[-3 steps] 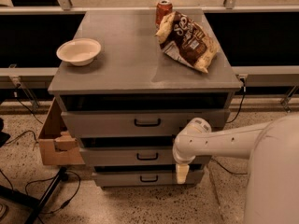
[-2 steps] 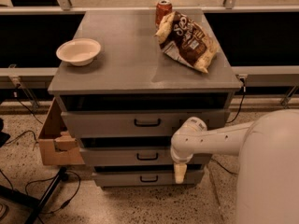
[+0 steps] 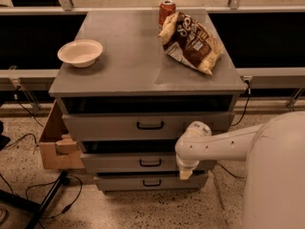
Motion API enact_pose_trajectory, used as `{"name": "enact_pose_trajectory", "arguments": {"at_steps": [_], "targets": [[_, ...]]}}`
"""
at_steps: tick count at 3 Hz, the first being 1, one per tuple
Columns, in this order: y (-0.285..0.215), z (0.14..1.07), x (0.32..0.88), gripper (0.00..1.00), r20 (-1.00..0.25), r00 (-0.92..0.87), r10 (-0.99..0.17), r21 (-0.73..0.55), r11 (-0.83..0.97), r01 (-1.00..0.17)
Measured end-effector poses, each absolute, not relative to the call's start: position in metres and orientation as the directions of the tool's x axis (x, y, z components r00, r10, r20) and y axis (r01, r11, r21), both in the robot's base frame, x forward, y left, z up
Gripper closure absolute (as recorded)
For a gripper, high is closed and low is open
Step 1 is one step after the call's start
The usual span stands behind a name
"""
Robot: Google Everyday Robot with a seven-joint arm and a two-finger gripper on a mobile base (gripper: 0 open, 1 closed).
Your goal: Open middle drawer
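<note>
Camera view, the only one on offer: a grey cabinet [image 3: 128, 75] is sitting centre frame with three drawers stacked in its front. The middle drawer [image 3: 114, 162] is lying between the taller top drawer [image 3: 109, 126] and the narrow bottom drawer [image 3: 119, 182], and its small black bar handle [image 3: 150, 162] is showing dead centre on the flat grey front. A dark strip is showing above that front.

From the right, the white arm [image 3: 224, 144] is reaching in across the cabinet front from the robot's big white body [image 3: 276, 175]. The arm is bending downward at a rounded joint. The gripper [image 3: 185, 174] is pointing down, hanging in front of the right part of the middle drawer, with its tan tip lying over the drawer's lower edge, right of the handle and apart from it. The gripper is about half open and closing; I cannot tell whether it is touching the drawer front or holding anything.

Up on the cabinet top, a pale bowl [image 3: 80, 52] is sitting at the left. A soda can [image 3: 167, 9] is standing at the back, and a brown chip bag [image 3: 190, 42] is lying just in front of it. A cardboard box [image 3: 52, 144] is resting on the speckled floor against the cabinet's left side, and black cables [image 3: 28, 190] are trailing nearby.
</note>
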State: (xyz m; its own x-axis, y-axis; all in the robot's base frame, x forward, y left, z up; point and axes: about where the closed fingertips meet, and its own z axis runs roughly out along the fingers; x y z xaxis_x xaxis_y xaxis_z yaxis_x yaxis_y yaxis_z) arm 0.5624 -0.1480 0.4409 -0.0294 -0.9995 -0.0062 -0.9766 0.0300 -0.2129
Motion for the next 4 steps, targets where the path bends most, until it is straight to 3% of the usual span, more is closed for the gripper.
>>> {"name": "enact_pose_trajectory", "arguments": {"at_steps": [1, 2, 3, 4], "targets": [[-0.167, 0.462, 0.529, 0.72, 0.041, -0.101, -0.994, -0.217, 0.090, -0.972], [-0.166, 0.459, 0.531, 0.62, 0.038, -0.096, -0.995, -0.214, 0.086, -0.973], [-0.166, 0.461, 0.530, 0.31, 0.041, -0.096, -0.995, -0.212, 0.085, -0.974], [-0.164, 0.483, 0.528, 0.08, 0.066, -0.085, -0.994, -0.202, 0.070, -0.977]]}}
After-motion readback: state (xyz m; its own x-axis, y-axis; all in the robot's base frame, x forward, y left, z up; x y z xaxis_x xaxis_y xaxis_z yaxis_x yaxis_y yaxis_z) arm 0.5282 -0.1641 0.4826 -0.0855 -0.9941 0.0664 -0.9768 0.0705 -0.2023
